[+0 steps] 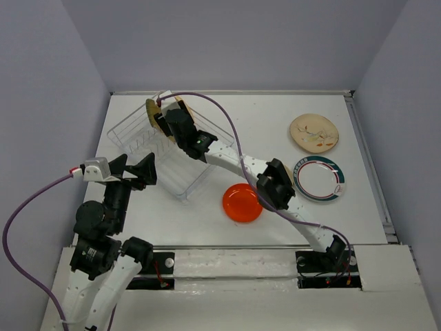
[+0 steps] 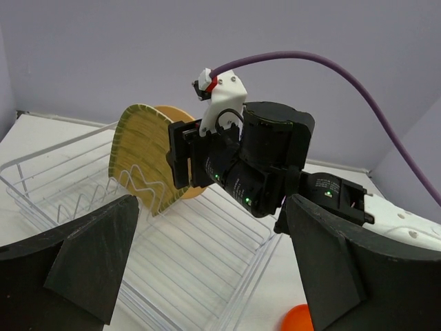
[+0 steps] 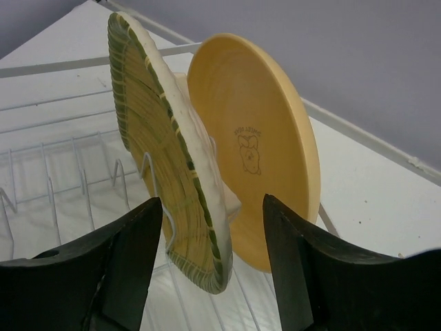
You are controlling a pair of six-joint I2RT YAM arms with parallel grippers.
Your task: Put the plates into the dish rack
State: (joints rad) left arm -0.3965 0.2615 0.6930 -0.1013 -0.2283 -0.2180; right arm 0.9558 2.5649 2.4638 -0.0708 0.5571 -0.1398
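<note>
The white wire dish rack (image 1: 131,134) stands at the back left. Two plates stand upright in its tines: a yellow-olive ribbed plate (image 3: 162,152) and, behind it, a peach round plate (image 3: 265,131). My right gripper (image 3: 210,207) is open, its fingers (image 3: 131,262) on either side of the ribbed plate's lower rim with a gap on the right side. My left gripper (image 1: 141,171) hangs open and empty by the rack's near edge (image 2: 207,276). On the table lie a red-orange plate (image 1: 242,203), a cream painted plate (image 1: 313,132) and a white plate with a dark rim (image 1: 319,178).
The right arm (image 1: 275,183) stretches diagonally over the table from its base at the front right to the rack. Its purple cable (image 1: 231,124) loops above the rack. Grey walls close in the table on three sides.
</note>
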